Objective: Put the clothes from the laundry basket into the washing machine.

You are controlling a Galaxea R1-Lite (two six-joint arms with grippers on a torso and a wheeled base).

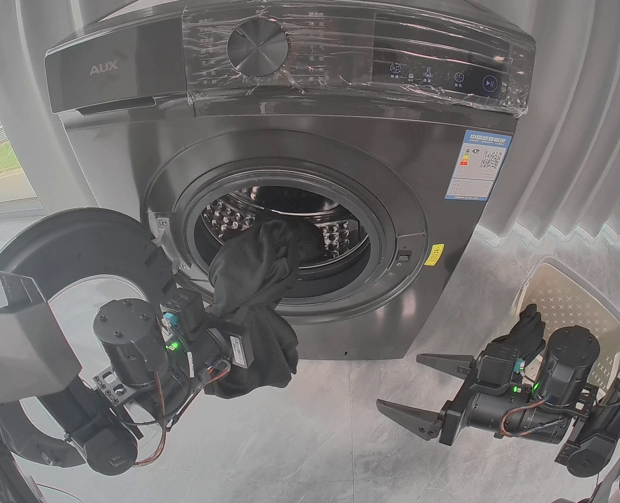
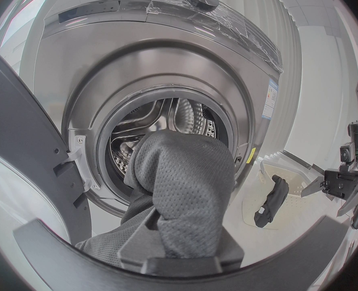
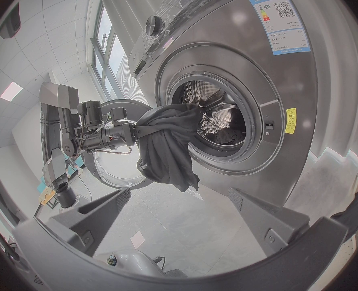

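The grey washing machine [image 1: 394,176] stands with its round door [image 1: 79,246] swung open to the left. A black garment [image 1: 254,281] drapes over the lower left rim of the drum opening [image 1: 324,218], part inside, part hanging down the front. My left gripper [image 1: 250,333] is shut on that garment [image 2: 187,182] just below the opening. Another dark cloth [image 3: 227,136] lies inside the drum. My right gripper [image 1: 402,383] hangs open and empty low on the right, in front of the cream laundry basket [image 1: 568,302], which holds a black piece of clothing [image 1: 527,330].
White curtains [image 1: 582,141] hang behind and to the right of the machine. The open door [image 2: 21,150] takes up the space beside my left arm. Grey tiled floor [image 1: 324,427] lies bare between the two arms.
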